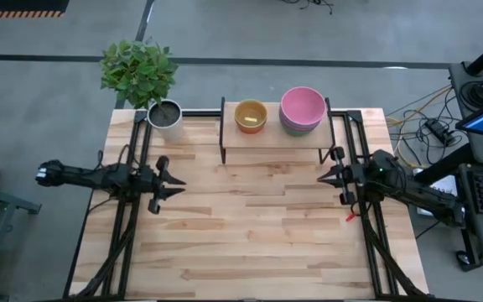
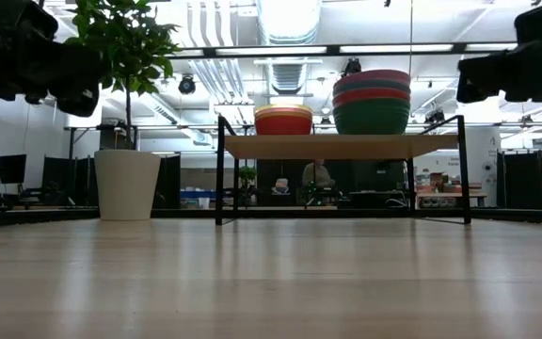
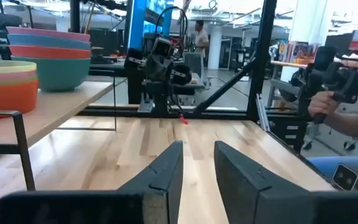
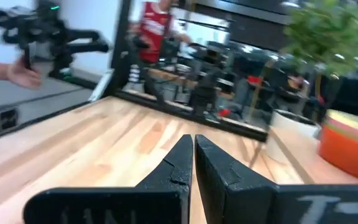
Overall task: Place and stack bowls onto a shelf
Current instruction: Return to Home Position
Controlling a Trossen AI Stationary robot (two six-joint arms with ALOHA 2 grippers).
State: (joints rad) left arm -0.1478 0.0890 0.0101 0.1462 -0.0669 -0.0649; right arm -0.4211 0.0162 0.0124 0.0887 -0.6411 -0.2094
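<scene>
High view: left gripper (image 1: 179, 185) parted, empty; right gripper (image 1: 322, 177) closed, empty; bowls (image 1: 302, 106) stacked on shelf (image 1: 275, 139).

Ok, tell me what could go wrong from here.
The four-bowl large stack sits close to the right end of the shelf; a knock might tip it off. The right hand, shut, hangs just in front of that end's leg, so a swing toward it could clip the shelf. The left hand, open, waits in front of the plant pot.
</scene>
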